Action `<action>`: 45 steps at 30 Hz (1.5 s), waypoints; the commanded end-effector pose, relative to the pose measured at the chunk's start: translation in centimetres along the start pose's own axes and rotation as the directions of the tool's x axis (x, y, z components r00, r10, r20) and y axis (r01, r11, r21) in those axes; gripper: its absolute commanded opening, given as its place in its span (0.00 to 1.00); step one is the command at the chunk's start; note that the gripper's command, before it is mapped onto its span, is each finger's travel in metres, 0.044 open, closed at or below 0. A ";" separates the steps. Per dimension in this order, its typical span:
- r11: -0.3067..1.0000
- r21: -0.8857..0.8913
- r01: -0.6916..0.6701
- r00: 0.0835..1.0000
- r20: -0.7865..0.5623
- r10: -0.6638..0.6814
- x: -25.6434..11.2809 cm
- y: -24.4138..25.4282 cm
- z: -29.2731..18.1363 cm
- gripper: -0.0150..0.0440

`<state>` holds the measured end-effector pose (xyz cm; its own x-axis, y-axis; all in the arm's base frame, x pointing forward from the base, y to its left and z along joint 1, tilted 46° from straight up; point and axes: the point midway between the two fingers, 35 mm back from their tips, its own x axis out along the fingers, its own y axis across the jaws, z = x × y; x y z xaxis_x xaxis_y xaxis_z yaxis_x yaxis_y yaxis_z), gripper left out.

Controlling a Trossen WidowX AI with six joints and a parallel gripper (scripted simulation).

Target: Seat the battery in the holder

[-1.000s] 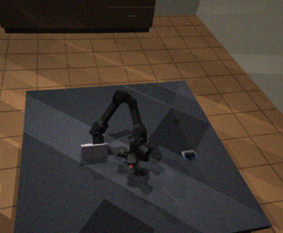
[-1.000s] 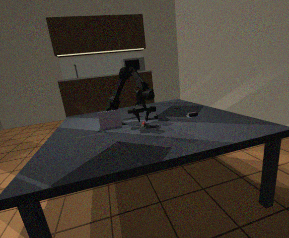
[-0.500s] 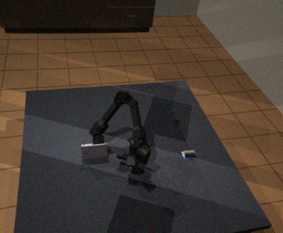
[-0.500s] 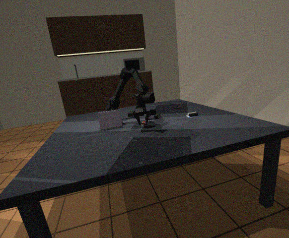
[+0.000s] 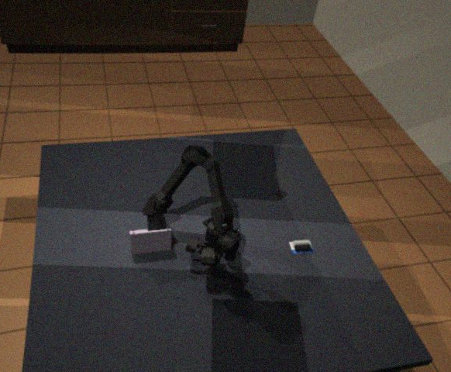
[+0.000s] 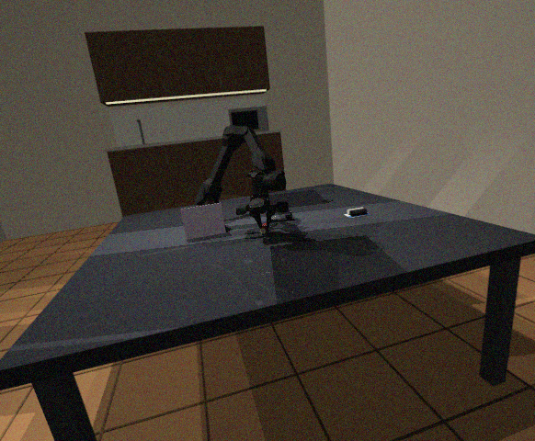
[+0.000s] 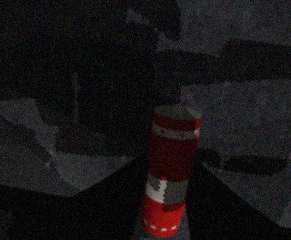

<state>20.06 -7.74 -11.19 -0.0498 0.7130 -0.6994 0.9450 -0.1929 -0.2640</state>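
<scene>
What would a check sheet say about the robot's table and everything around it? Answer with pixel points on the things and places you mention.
surface: dark table (image 5: 117,320) (image 6: 163,285), patchy shadows
job's things: red-and-white battery (image 7: 172,160) between the gripper's fingers; holder (image 5: 294,247) (image 6: 349,215) apart from it, no battery in its place yet that I can confirm
clutter: pale box (image 5: 151,242) (image 6: 203,221) beside the arm
gripper (image 6: 264,228) (image 7: 167,175): shut on the battery
cables: nothing seen
surroundings: tiled floor, walls, dark cabinets

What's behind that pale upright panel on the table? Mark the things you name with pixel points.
Behind the pale panel (image 5: 151,243) (image 6: 203,221), the top view shows the foot of the black arm (image 5: 156,221) rising above the panel's upper edge. Whatever sits lower, close against its back, is covered, so I cannot tell.
</scene>
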 end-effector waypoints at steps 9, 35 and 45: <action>0.995 -0.101 -0.013 1.000 0.015 0.014 -4.6 0.5 -0.6 0.37; -0.163 -0.986 0.025 1.000 0.022 0.022 -6.8 4.2 -14.9 0.37; -0.248 -0.968 0.035 0.999 0.030 0.027 -6.7 4.2 -15.7 0.37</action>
<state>29.41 -2.84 2.81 -0.0407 0.6880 -0.7245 0.0883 0.7248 0.6833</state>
